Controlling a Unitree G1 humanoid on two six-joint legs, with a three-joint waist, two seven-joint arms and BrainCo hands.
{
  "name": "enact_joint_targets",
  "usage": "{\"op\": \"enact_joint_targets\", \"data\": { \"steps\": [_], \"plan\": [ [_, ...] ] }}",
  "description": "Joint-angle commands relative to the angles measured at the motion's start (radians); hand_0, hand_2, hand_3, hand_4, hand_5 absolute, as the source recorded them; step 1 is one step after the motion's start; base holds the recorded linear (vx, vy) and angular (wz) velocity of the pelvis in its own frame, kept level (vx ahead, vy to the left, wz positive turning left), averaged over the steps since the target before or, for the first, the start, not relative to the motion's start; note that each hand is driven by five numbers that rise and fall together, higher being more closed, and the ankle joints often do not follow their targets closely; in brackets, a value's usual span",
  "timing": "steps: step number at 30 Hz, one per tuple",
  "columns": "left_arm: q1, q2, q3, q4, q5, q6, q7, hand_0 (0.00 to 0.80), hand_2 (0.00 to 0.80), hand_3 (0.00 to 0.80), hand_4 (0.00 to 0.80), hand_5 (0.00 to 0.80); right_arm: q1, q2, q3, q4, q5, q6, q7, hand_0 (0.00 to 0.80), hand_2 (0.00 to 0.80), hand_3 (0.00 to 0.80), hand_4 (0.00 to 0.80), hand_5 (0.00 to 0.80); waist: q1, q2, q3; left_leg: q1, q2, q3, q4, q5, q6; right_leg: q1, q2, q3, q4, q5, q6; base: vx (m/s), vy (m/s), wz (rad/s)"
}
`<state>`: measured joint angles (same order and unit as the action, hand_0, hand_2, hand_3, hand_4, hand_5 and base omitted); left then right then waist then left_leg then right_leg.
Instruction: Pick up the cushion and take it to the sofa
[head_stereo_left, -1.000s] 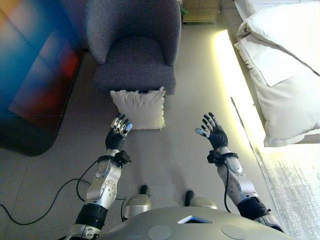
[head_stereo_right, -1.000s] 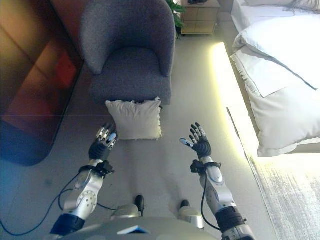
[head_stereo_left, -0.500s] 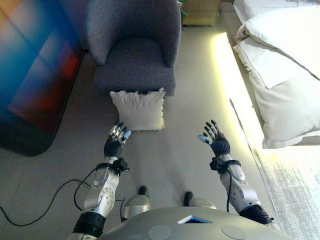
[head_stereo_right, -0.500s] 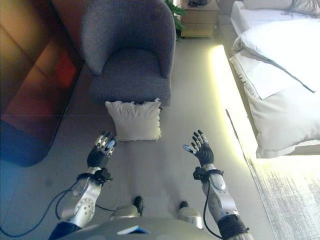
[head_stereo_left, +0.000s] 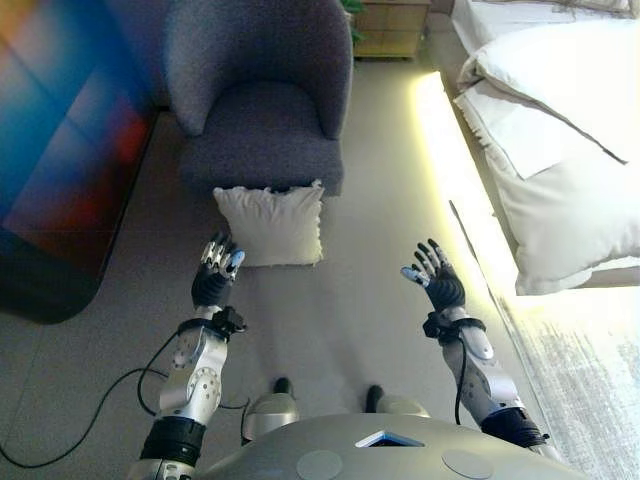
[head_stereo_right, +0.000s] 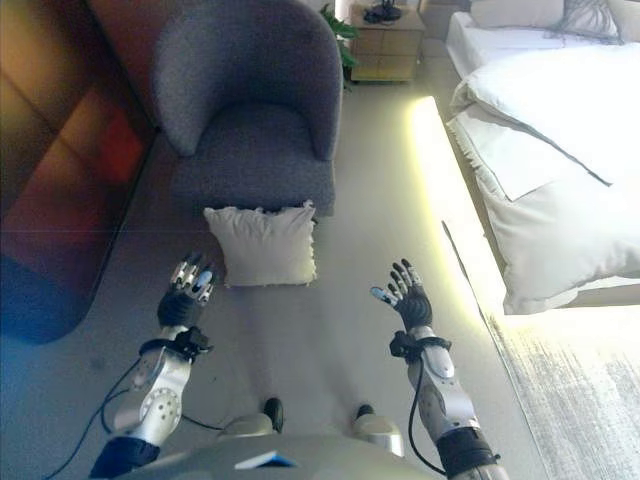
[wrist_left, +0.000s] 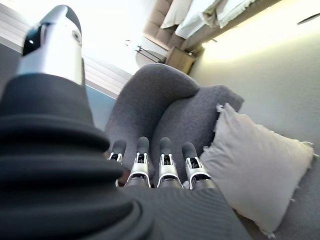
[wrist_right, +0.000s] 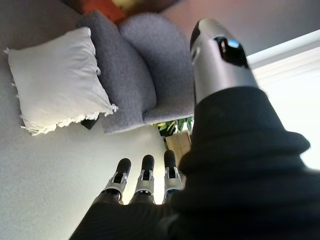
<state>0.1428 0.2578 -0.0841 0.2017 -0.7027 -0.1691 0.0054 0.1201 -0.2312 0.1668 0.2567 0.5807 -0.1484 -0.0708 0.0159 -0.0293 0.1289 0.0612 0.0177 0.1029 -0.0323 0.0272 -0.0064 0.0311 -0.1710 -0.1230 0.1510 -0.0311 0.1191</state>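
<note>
A cream cushion (head_stereo_left: 270, 224) with a frayed edge leans on the floor against the front of a grey armchair (head_stereo_left: 262, 112). It also shows in both wrist views, cushion (wrist_left: 255, 172) and cushion (wrist_right: 57, 80). My left hand (head_stereo_left: 214, 281) is raised with straight fingers, just left of and below the cushion's lower left corner, apart from it. Further right, my right hand (head_stereo_left: 438, 283) is also open, palm down, well clear of the cushion. Neither hand holds anything.
A bed with white pillows and bedding (head_stereo_left: 560, 150) runs along the right, with a lit strip (head_stereo_left: 455, 190) at its base. A dark glossy cabinet (head_stereo_left: 60, 160) stands on the left. A wooden nightstand (head_stereo_right: 385, 45) sits behind the armchair.
The camera has shifted slightly, so the whole scene sits a little differently. Both hands have drawn back and lowered a little, away from the cushion; their fingers stay open.
</note>
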Motion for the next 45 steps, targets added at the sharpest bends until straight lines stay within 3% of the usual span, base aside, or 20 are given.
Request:
{"op": "enact_joint_targets", "data": {
  "steps": [1,2,4,8,10,12,16,19,22,24,25,27,28,29,31,33,34,38,42,45],
  "plan": [
    [-0.008,0.061,0.017,-0.051,-0.001,-0.004,-0.040,0.000,0.000,0.000,0.000,0.000,-0.033,0.036,-0.020,-0.088,-0.002,-0.074,-0.028,0.000,0.000,0.000,0.000,0.000,-0.004,0.031,0.020,-0.028,-0.052,-0.022,0.070,-0.073,0.093,-0.224,-0.066,0.162,0.455,0.306,-0.002,0.020,0.207,0.45],
    [-0.010,0.061,0.015,-0.051,-0.004,0.001,-0.044,0.000,0.000,0.000,0.000,0.000,-0.022,0.034,-0.020,-0.096,-0.003,-0.074,-0.029,0.000,0.000,0.000,0.000,0.000,-0.012,0.036,0.022,-0.028,-0.053,-0.032,0.072,-0.074,0.092,-0.255,-0.057,0.183,0.485,0.315,-0.005,0.079,0.128,0.63],
    [-0.022,0.068,-0.001,-0.051,-0.014,0.016,-0.059,0.000,0.000,0.000,0.000,0.000,0.004,0.026,-0.028,-0.104,0.001,-0.077,-0.035,0.000,0.000,0.000,0.000,0.000,-0.051,0.026,0.023,-0.015,-0.064,-0.051,0.083,-0.088,0.085,-0.317,-0.002,0.232,0.396,0.327,-0.004,0.166,0.034,0.73],
    [-0.051,0.077,-0.044,-0.057,-0.011,0.017,-0.044,0.000,0.000,0.000,0.000,0.000,0.002,0.009,-0.045,-0.092,0.036,-0.085,-0.046,0.000,0.000,0.000,0.000,0.000,-0.096,-0.025,0.026,0.022,-0.102,-0.088,0.113,-0.152,0.084,-0.282,0.040,0.231,0.083,0.295,0.023,0.242,-0.092,0.75],
    [-0.067,0.078,-0.075,-0.058,0.000,0.018,-0.032,0.000,0.000,0.000,0.000,0.000,-0.019,-0.001,-0.055,-0.071,0.060,-0.093,-0.053,0.000,0.000,0.000,0.000,0.000,-0.113,-0.045,0.022,0.046,-0.121,-0.120,0.116,-0.178,0.087,-0.282,0.082,0.230,-0.066,0.264,0.039,0.321,-0.042,0.39],
    [-0.067,0.076,-0.097,-0.061,0.010,0.022,-0.034,0.000,0.000,0.000,0.000,0.000,-0.022,-0.015,-0.072,-0.067,0.074,-0.086,-0.059,0.000,0.000,0.000,0.000,0.000,-0.133,-0.056,0.022,0.079,-0.141,-0.150,0.116,-0.195,0.095,-0.317,0.129,0.211,-0.171,0.278,0.044,0.367,0.011,0.40],
    [-0.049,0.064,-0.109,-0.060,0.020,0.026,-0.054,0.000,0.000,0.000,0.000,0.000,0.019,-0.026,-0.099,-0.080,0.077,-0.078,-0.048,0.000,0.000,0.000,0.000,0.000,-0.161,-0.061,0.017,0.148,-0.171,-0.179,0.118,-0.244,0.112,-0.390,0.180,0.130,-0.215,0.321,0.037,0.392,0.022,0.44],
    [-0.039,0.054,-0.111,-0.066,0.019,0.031,-0.062,0.000,0.000,0.000,0.000,0.000,0.054,-0.032,-0.117,-0.069,0.079,-0.085,-0.031,0.000,0.000,0.000,0.000,0.000,-0.175,-0.066,0.010,0.179,-0.193,-0.177,0.134,-0.289,0.122,-0.403,0.174,0.079,-0.190,0.344,0.032,0.444,0.002,0.47],
    [0.000,0.044,-0.093,-0.091,0.018,0.035,-0.046,0.000,0.000,0.000,0.000,0.000,0.072,-0.033,-0.115,-0.058,0.071,-0.079,-0.004,0.000,0.000,0.000,0.000,0.000,-0.159,-0.059,-0.010,0.213,-0.192,-0.095,0.159,-0.303,0.108,-0.357,0.131,-0.080,-0.118,0.286,0.006,0.478,-0.043,-0.44],
    [0.022,0.037,-0.081,-0.099,0.005,0.032,-0.034,0.000,0.000,0.000,0.000,0.000,0.076,-0.041,-0.103,-0.070,0.058,-0.067,-0.009,0.000,0.000,0.000,0.000,0.000,-0.155,-0.031,-0.034,0.250,-0.157,-0.031,0.202,-0.228,0.070,-0.311,0.137,-0.162,-0.091,0.238,-0.029,0.493,-0.037,-0.46],
    [0.030,0.034,-0.077,-0.104,-0.004,0.028,-0.030,0.000,0.000,0.000,0.000,0.000,0.077,-0.046,-0.099,-0.083,0.051,-0.061,-0.014,0.000,0.000,0.000,0.000,0.000,-0.162,-0.017,-0.049,0.259,-0.139,-0.006,0.242,-0.173,0.047,-0.297,0.145,-0.172,-0.072,0.211,-0.049,0.481,-0.038,-0.32],
    [0.032,0.030,-0.068,-0.109,-0.015,0.017,-0.022,0.000,0.000,0.000,0.000,0.000,0.084,-0.049,-0.096,-0.096,0.044,-0.070,-0.013,0.000,0.000,0.000,0.000,0.000,-0.178,0.001,-0.069,0.238,-0.103,0.024,0.346,-0.042,0.002,-0.276,0.166,-0.139,-0.048,0.163,-0.086,0.442,-0.082,-0.29],
    [0.024,0.028,-0.069,-0.108,-0.026,0.003,-0.012,0.000,0.000,0.000,0.000,0.000,0.085,-0.046,-0.092,-0.091,0.042,-0.079,-0.002,0.000,0.000,0.000,0.000,0.000,-0.183,-0.005,-0.077,0.197,-0.085,0.038,0.488,0.044,-0.033,-0.246,0.168,-0.112,-0.051,0.139,-0.108,0.458,-0.127,-0.26],
    [0.015,0.023,-0.070,-0.106,-0.036,-0.005,0.000,0.000,0.000,0.000,0.000,0.000,0.083,-0.046,-0.090,-0.085,0.030,-0.079,0.002,0.000,0.000,0.000,0.000,0.000,-0.180,-0.013,-0.079,0.148,-0.081,0.042,0.595,0.082,-0.049,-0.219,0.163,-0.097,-0.056,0.124,-0.120,0.438,-0.134,-0.21],
    [-0.003,0.009,-0.074,-0.114,-0.056,-0.009,0.030,0.000,0.000,0.000,0.000,0.000,0.066,-0.064,-0.091,-0.068,0.012,-0.071,0.025,0.000,0.000,0.000,0.000,0.000,-0.160,-0.045,-0.071,-0.020,-0.056,0.067,0.856,0.098,-0.065,-0.151,0.138,-0.068,-0.060,0.087,-0.146,0.400,-0.103,-0.37],
    [-0.011,0.002,-0.077,-0.118,-0.061,-0.018,0.048,0.000,0.000,0.000,0.000,0.000,0.048,-0.076,-0.087,-0.063,-0.005,-0.074,0.052,0.000,0.000,0.000,0.000,0.000,-0.139,-0.065,-0.057,-0.140,-0.004,0.092,0.914,0.075,-0.055,-0.110,0.126,-0.043,-0.058,0.066,-0.154,0.306,-0.044,-0.43],
    [-0.011,0.004,-0.072,-0.113,-0.068,-0.030,0.047,0.000,0.000,0.000,0.000,0.000,0.041,-0.087,-0.082,-0.067,-0.002,-0.080,0.066,0.000,0.000,0.000,0.000,0.000,-0.123,-0.070,-0.039,-0.202,0.045,0.094,0.891,0.061,-0.046,-0.086,0.132,-0.016,-0.048,0.049,-0.158,0.262,0.002,-0.53],
    [-0.005,0.013,-0.049,-0.100,-0.098,-0.039,0.031,0.000,0.000,0.000,0.000,0.000,0.015,-0.107,-0.081,-0.074,0.021,-0.059,0.052,0.000,0.000,0.000,0.000,0.000,-0.098,-0.063,-0.004,-0.223,0.124,0.082,0.631,0.071,-0.033,-0.059,0.147,0.067,-0.009,-0.002,-0.160,0.308,0.123,-0.81],
    [0.001,0.009,-0.027,-0.098,-0.118,-0.013,-0.005,0.000,0.000,0.000,0.000,0.000,0.063,-0.111,-0.104,-0.121,0.013,-0.045,0.057,0.000,0.000,0.000,0.000,0.000,-0.099,-0.039,-0.011,-0.174,0.211,0.065,0.250,0.137,-0.070,-0.034,0.134,0.103,0.031,-0.052,-0.118,0.335,0.258,-0.63],
    [0.005,0.003,-0.036,-0.083,-0.121,-0.027,-0.006,0.000,0.000,0.000,0.000,0.000,0.084,-0.120,-0.120,-0.120,0.027,-0.047,0.069,0.000,0.000,0.000,0.000,0.000,-0.109,-0.021,-0.023,-0.110,0.285,0.020,0.071,0.184,-0.108,-0.018,0.104,0.129,0.054,-0.083,-0.087,0.315,0.277,-0.34]
  ]
}}
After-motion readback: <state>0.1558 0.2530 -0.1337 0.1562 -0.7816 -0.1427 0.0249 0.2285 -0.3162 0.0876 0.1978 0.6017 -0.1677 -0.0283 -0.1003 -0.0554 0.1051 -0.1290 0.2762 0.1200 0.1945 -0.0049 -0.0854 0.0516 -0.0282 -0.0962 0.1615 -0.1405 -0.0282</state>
